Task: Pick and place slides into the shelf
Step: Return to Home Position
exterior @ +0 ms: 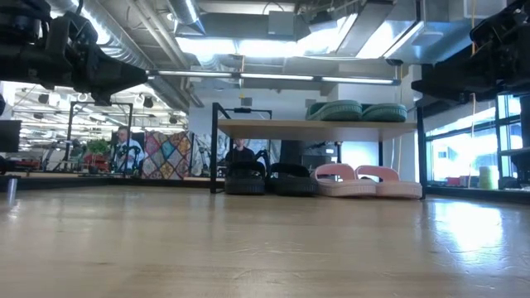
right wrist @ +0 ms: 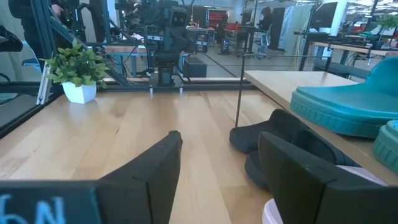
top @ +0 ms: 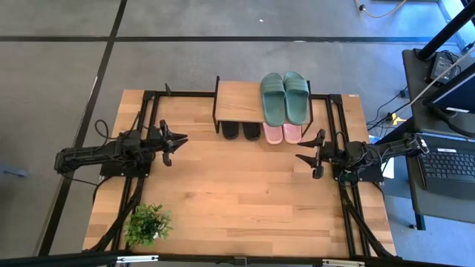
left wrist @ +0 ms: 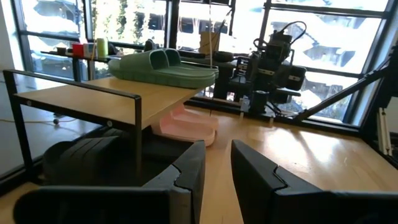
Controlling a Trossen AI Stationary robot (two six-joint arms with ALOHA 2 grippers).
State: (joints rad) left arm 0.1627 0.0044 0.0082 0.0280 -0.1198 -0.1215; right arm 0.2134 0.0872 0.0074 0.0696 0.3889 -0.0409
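The shelf (top: 239, 101) stands at the table's far middle. A dark green pair of slides (top: 285, 96) lies sole-down on the right half of its top board (exterior: 273, 126). Under the board a black pair (exterior: 265, 178) and a light pink pair (exterior: 364, 180) sit side by side, toes toward the far edge. My left gripper (top: 177, 147) hovers level at the table's left, fingers a little apart with nothing between them (left wrist: 217, 149). My right gripper (top: 310, 156) hovers level at the right, open and empty (right wrist: 217, 140). Both are clear of the shelf.
A small potted plant (top: 148, 222) stands at the table's near left corner. Black frame rails (top: 145, 111) run along the table's left and right sides. A laptop (top: 449, 163) sits on a stand beyond the right edge. The left half of the top board is bare.
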